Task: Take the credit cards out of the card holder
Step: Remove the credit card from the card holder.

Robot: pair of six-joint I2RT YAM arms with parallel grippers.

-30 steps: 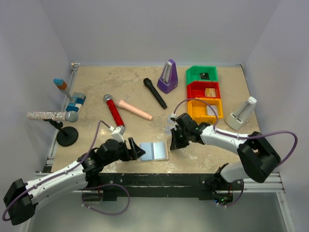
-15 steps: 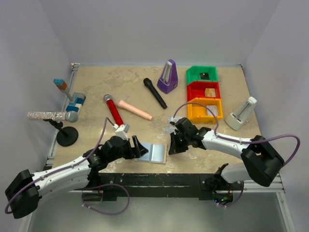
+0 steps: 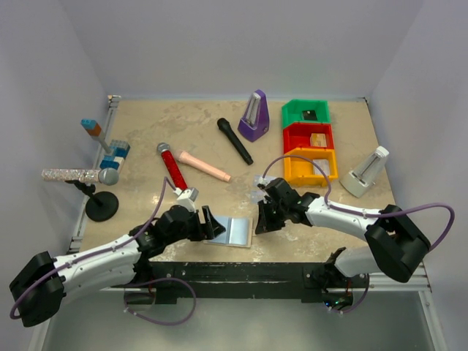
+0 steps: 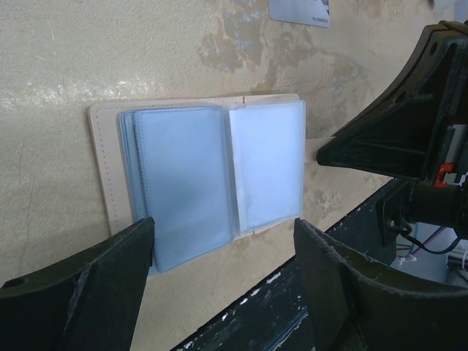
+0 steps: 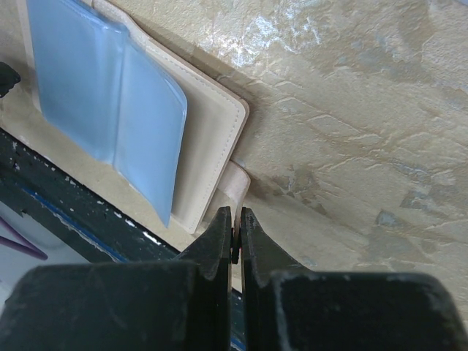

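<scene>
The card holder (image 3: pixel 234 231) lies open and flat at the desk's (image 3: pixel 183 131) 6 o'clock edge, pale blue sleeves up. The left gripper (image 3: pixel 208 223) sits at its 9 o'clock, jaws wide apart and holding nothing. The right gripper (image 3: pixel 257 222) sits at its 3 o'clock, jaws together, tips at the snap tab (image 5: pixel 238 183); whether they pinch it is unclear. Two credit cards lie apart on the desk

Bright, even light; soft sheen on the card holder (image 4: pixel 197 175).
</scene>
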